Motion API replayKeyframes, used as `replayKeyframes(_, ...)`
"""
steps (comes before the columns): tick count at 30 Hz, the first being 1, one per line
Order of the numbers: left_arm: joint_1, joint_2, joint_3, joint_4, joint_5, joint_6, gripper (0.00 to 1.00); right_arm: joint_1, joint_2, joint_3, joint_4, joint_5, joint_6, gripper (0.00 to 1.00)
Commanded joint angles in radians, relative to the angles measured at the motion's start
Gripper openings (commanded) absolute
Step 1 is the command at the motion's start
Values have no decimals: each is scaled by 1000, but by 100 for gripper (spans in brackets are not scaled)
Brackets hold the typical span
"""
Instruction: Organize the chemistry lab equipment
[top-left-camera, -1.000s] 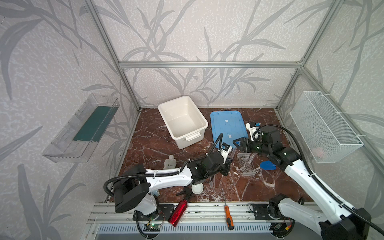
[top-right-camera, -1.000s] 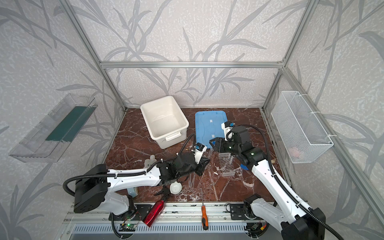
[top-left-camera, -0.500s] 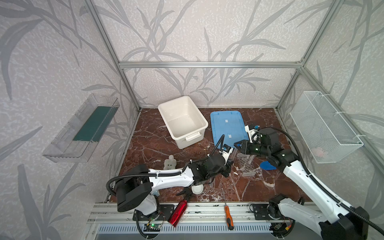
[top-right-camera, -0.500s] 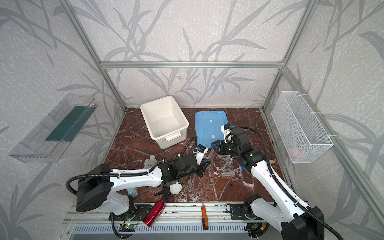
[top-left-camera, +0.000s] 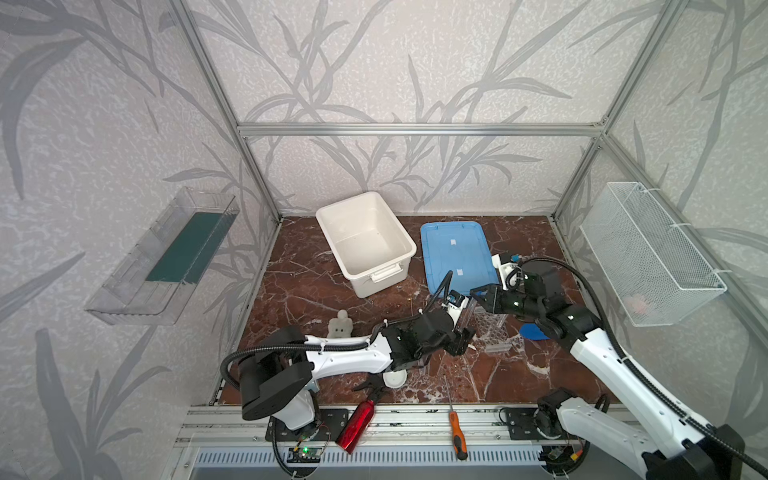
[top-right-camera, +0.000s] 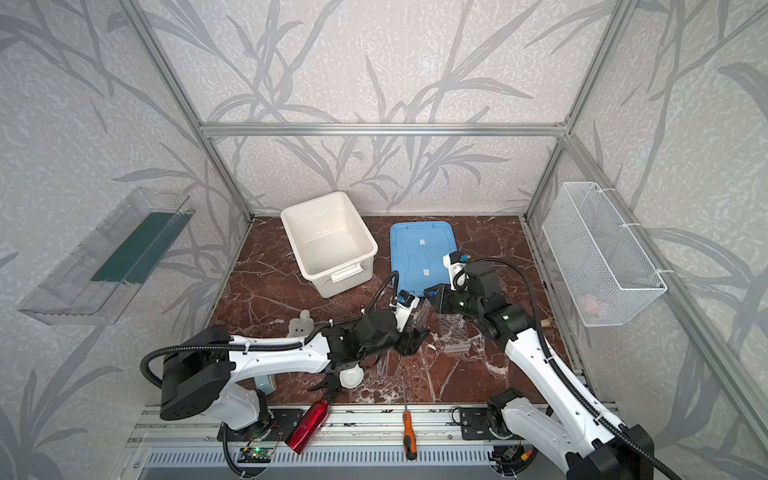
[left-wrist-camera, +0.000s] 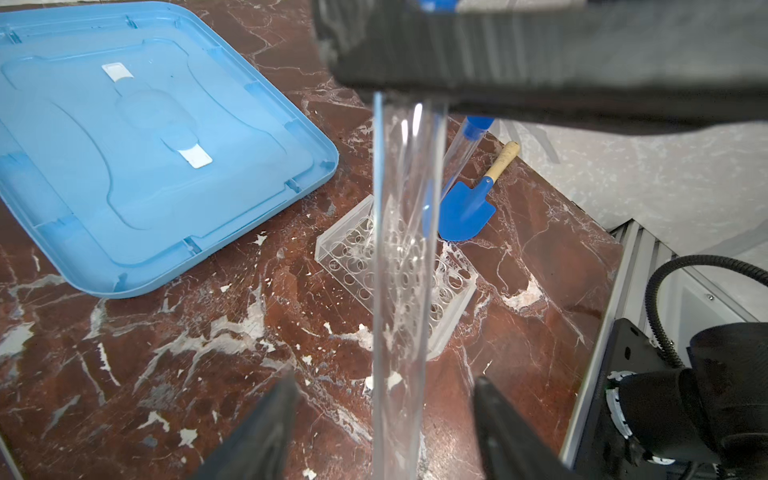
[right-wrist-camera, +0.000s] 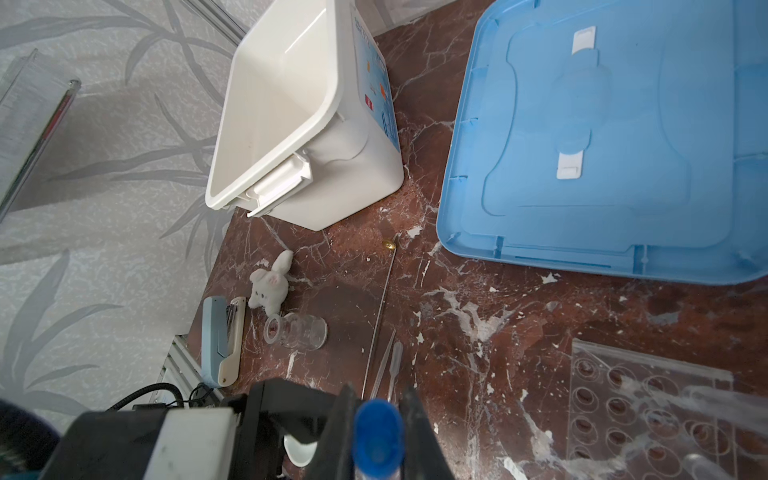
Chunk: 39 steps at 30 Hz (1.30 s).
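- In both top views, the right gripper (top-left-camera: 478, 296) is clamped on the upper part of a long clear blue-capped tube (top-left-camera: 467, 316). The tube stands nearly upright just beside the clear perforated rack (top-left-camera: 496, 334), on the rack's left-arm side.
- The left gripper (top-right-camera: 415, 337) sits low at the same side of the rack. A white bin (top-left-camera: 365, 243) and a blue lid (top-left-camera: 455, 253) lie behind the rack. A blue toy shovel (top-left-camera: 532, 331) lies just beside it.
- In the left wrist view, the left gripper's fingers (left-wrist-camera: 266, 428) stand wide apart on either side of the tube's lower part, and neither touches it.
- The rack lies flat on the marble beyond the tube. A second blue-capped tube (left-wrist-camera: 469, 141) slants at the rack's far end; whether it sits in a hole cannot be told.
- In the right wrist view, the right gripper's fingers (right-wrist-camera: 415, 419) pinch the tube just below its blue cap.
- Well apart from the rack lie a small clear jar (right-wrist-camera: 297, 330) on its side, a thin rod (right-wrist-camera: 380, 316) and two thin clear droppers (right-wrist-camera: 395, 361).
- A small white dish (right-wrist-camera: 299, 453) shows partly behind the gripper.
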Motion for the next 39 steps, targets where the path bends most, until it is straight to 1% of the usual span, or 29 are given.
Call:
replayKeyframes(1,-5,5,63,-13,4,-38,86,3,-91,-36,12,102,-104,12)
replayKeyframes(3,-4,4,83,-16,24,-64,95,4,-157,-72,18,180,-165,12)
replayKeyframes(8,-4,12,108,10,66,-121,96,12,-326,-159,54,359,-267,12)
replayKeyframes(12,-5,35,115,29,81,-139,96,15,-453,-235,81,492,-252,12)
replayKeyframes(16,-7,60,123,11,78,-140,96,15,-545,-278,63,593,-258,12)
replayKeyframes(19,-7,80,125,18,86,-143,96,15,-588,-317,62,646,-273,12)
replayKeyframes(23,-7,101,128,23,95,-149,96,17,-607,-364,89,673,-272,12)
replayKeyframes(32,-7,117,119,40,107,-181,96,16,-591,-426,134,683,-272,12)
replayKeyframes(39,-7,134,126,46,111,-185,96,17,-590,-438,123,676,-254,12)
